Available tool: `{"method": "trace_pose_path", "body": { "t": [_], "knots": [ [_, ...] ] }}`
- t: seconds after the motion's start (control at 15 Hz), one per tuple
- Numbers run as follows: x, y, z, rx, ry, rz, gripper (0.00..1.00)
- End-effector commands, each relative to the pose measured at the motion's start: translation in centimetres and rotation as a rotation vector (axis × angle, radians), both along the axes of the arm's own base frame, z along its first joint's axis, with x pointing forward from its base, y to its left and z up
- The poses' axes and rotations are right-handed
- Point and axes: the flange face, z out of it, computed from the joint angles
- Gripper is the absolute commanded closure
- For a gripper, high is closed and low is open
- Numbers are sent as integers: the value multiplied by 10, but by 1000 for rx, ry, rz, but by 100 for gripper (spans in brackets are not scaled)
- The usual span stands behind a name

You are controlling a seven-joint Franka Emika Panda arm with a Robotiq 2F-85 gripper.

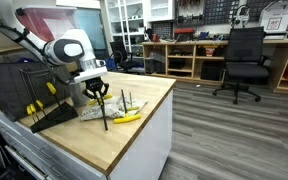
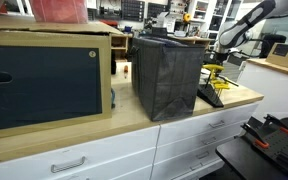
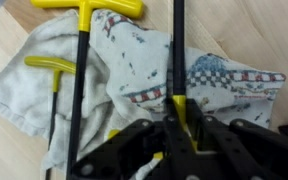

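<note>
"Wrist view first: what's where?"
"Counter (image 3: 269, 35), then the rag (image 3: 134, 70) on it. Above them the gripper (image 3: 180, 128) is clamped on a T-handle wrench (image 3: 177, 50) at its yellow grip, shaft pointing down; two more wrenches (image 3: 76, 100) lie beside."
"Step?"
"Lifting it clear, I'd judge — next the gripper opens to let it go."

In an exterior view, the camera stands off the counter's (image 1: 134, 130) corner and faces the arm (image 1: 69, 48) at left of frame. In an exterior view from farther back, it looks along the same counter (image 2: 124, 122), with the arm (image 2: 246, 25) small at upper right. The wrist view looks down, very close, on the T-handled tool (image 3: 177, 50) and cloth (image 3: 134, 60).
</note>
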Motion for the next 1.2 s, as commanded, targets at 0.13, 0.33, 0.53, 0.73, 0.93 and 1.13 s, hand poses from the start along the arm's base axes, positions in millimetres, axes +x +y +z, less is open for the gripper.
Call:
{"method": "trace_pose_path", "body": {
  "t": [0.13,0.33,0.53,0.73,0.93,1.13],
  "knots": [
    [-6,47,-24,16,47,115,96],
    [-9,61,-39,18,76,151,59],
    [-9,64,-43,9,84,158,45],
    [-8,62,-41,8,78,148,23],
    [-7,61,-41,6,76,143,62],
    [-8,62,-42,5,77,142,84]
  ]
}}
